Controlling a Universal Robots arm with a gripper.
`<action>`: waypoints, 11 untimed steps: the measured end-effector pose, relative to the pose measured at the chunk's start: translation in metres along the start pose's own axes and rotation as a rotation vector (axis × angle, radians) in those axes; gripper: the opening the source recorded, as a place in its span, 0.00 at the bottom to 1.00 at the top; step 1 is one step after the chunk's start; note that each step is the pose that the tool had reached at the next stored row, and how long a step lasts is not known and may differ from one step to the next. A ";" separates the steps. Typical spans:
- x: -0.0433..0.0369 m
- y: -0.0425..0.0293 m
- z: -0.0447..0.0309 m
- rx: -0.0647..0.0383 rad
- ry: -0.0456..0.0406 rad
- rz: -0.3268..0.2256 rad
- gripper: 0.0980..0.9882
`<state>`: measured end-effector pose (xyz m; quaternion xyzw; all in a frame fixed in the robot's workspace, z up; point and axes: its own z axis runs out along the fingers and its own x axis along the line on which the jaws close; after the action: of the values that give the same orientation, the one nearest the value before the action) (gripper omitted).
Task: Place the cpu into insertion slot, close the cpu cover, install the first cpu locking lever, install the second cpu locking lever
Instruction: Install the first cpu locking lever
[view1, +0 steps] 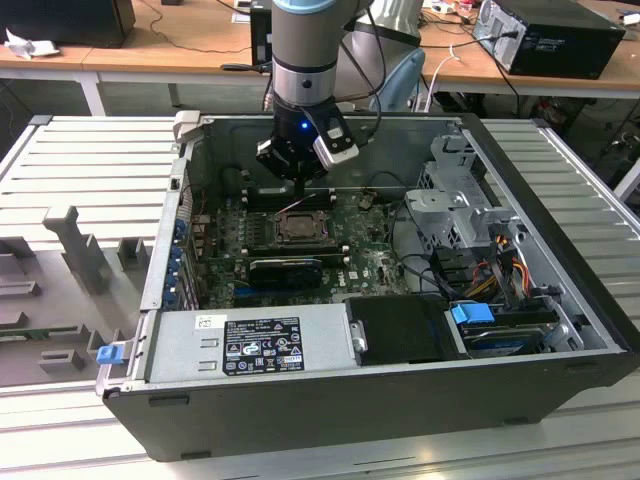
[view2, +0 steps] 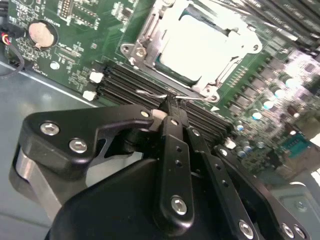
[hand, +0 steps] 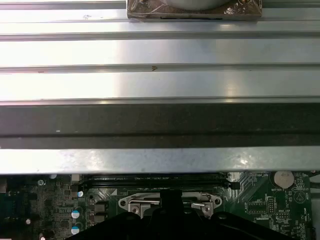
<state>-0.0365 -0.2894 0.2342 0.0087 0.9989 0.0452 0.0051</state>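
I am holding my claw narrow, its two fingers drawn together with no gap that I can see. The tips are resting right at a thin wire locking lever running along the near edge of the socket. Whether I am pinching that wire or only pressing on it, I cannot tell.

Just beyond, the cpu cover is lying flat over the socket, and the cpu is sitting inside its square window, pale metal top facing up. So I am judging the first two steps done: chip seated, cover closed. The lever work is what is occupying me now. I cannot say which of the two levers this is, nor whether either is hooked under its catch.

Beside the socket, dark memory slots are lining the green motherboard, with a coin battery farther off. In the exterior view I am hanging inside the open computer case, directly above the socket.
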 end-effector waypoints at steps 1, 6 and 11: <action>-0.0014 0.0012 0.0012 0.000 0.0002 -0.003 0.01; -0.0065 0.0045 0.0061 0.000 0.0034 -0.038 0.01; -0.0131 0.0042 0.0134 -0.001 0.0064 -0.070 0.01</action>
<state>-0.0232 -0.2843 0.2213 -0.0265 0.9986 0.0454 0.0035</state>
